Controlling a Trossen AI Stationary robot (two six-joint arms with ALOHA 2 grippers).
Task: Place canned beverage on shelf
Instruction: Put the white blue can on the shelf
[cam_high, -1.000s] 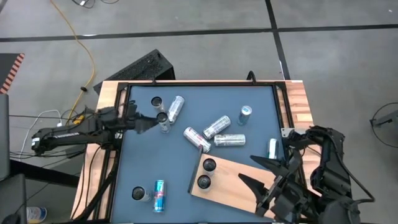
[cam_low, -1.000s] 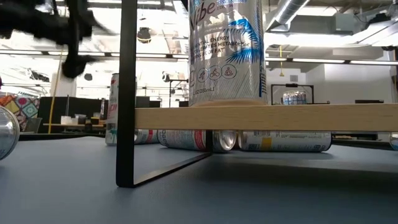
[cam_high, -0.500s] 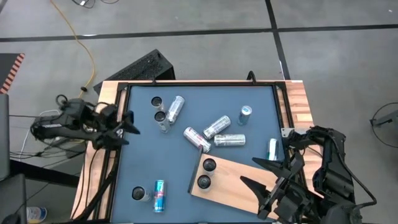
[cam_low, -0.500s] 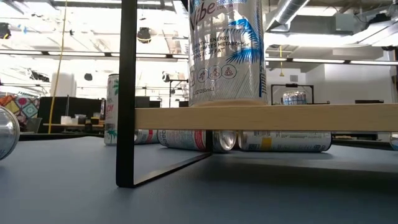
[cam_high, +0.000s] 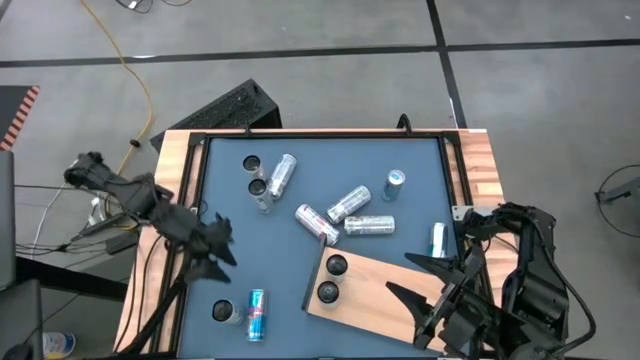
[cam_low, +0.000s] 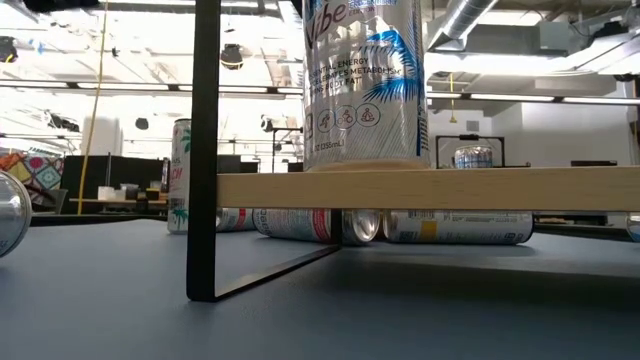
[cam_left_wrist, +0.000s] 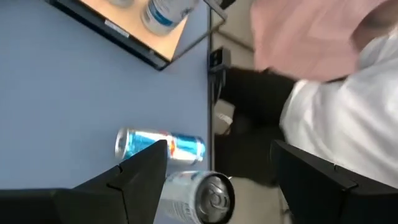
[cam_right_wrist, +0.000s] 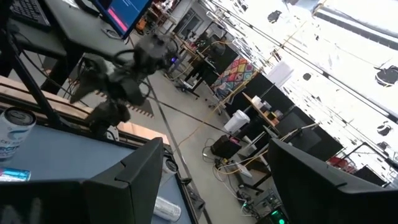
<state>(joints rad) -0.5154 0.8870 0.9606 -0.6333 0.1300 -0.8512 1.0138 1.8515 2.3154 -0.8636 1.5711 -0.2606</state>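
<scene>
Your left gripper (cam_high: 215, 255) hangs over the left side of the tabletop (cam_high: 300, 180) with its fingers (cam_left_wrist: 140, 168) spread and empty; an upright silver can (cam_left_wrist: 199, 198) stands just below them and a blue can (cam_high: 256, 314) lies on its side close beside it. Your right gripper (cam_high: 425, 290), fingers spread and holding nothing, waits above the right part of the shelf (cam_high: 375, 305), the light wooden board at the near right of the tabletop.

The two cans under the left gripper sit close together. If you come down off-centre, a finger is likely to nudge the lying blue can and set it rolling, or tip the standing one.

On the shelf you have two upright cans (cam_high: 331, 279), near its left end, so there is little room beside them; setting another down too close could knock them over.

By my count: ten cans on the tabletop, four upright and six lying; two on the shelf; one shelf; two arms.
</scene>
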